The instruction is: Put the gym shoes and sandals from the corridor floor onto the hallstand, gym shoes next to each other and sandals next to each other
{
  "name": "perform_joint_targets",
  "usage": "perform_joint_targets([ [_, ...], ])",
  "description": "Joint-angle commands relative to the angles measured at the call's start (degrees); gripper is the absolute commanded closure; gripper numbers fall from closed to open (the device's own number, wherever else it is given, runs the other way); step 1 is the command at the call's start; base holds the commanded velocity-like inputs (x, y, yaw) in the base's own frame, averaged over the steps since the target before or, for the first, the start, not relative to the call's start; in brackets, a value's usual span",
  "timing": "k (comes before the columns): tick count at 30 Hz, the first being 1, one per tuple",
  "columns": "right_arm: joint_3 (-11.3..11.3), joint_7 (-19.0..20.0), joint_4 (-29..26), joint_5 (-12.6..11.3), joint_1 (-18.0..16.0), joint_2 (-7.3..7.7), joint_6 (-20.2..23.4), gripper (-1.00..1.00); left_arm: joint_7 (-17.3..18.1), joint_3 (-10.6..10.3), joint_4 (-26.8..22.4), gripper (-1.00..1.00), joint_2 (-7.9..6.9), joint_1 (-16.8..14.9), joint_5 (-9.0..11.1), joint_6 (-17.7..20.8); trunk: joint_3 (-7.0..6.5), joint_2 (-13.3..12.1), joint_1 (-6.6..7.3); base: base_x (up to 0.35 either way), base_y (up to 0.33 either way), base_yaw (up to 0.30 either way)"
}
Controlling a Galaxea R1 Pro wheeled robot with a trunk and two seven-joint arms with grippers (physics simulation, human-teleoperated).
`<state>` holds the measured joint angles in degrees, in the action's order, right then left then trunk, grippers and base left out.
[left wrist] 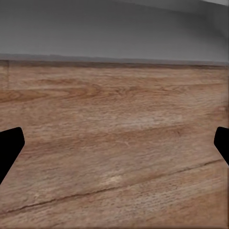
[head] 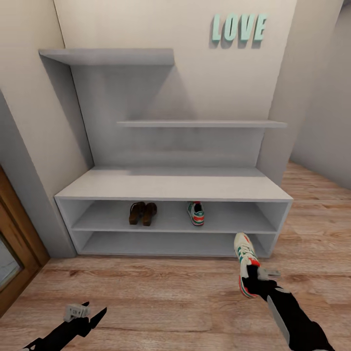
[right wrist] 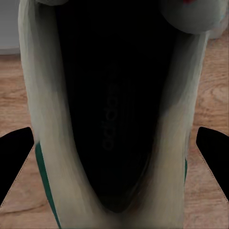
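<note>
Right gripper clamped on second gym shoe; I should slide it toe-first onto the hallstand tier beside the shelved gym shoe, heel level.

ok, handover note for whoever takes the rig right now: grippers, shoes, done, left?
Right gripper: at the heel of the second gym shoe, in front of the hallstand; grip confirmed, fingers either side of the shoe in the right wrist view.
Left gripper: open, empty, low over the corridor floor.
Done: both sandals side by side on the upper tier; first gym shoe on the same tier.
Left: set the second gym shoe beside the first.
</note>
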<state>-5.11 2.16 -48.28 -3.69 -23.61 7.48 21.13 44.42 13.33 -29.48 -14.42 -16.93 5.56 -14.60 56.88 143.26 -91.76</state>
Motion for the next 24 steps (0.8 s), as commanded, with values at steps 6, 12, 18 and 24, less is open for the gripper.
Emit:
perform_joint_targets([
  [6, 2.94, -3.13, -2.28, 2.16, -4.36, -2.73, 5.34, 1.00, 0.48, 0.16, 0.27, -1.00, 0.07, -0.04, 0.22, -0.01, 0.06, 0.02, 0.01, 0.000, 0.000, 0.000],
  [12, 4.03, -3.63, -2.64, 2.69, -5.95, -4.25, 6.36, 1.00, 0.48, 0.23, 0.30, -1.00, 0.14, -0.04, 0.33, -0.05, 0.06, 0.02, 0.01, 0.023, -0.009, 0.000],
  [18, 3.83, -3.65, -2.87, 2.64, -6.01, -4.32, 6.46, 1.00, 0.49, 0.29, -0.04, -1.00, 0.79, -0.04, 0.30, -0.08, 0.12, 0.02, 0.01, 0.127, -0.079, 0.018],
  [24, 3.71, -3.73, -2.90, 2.65, -6.01, -4.32, 6.38, 1.00, 0.49, 0.30, -0.09, -1.00, 0.80, -0.04, 0.33, -0.08, 0.44, 0.02, 0.01, 0.043, -0.018, 0.109],
])
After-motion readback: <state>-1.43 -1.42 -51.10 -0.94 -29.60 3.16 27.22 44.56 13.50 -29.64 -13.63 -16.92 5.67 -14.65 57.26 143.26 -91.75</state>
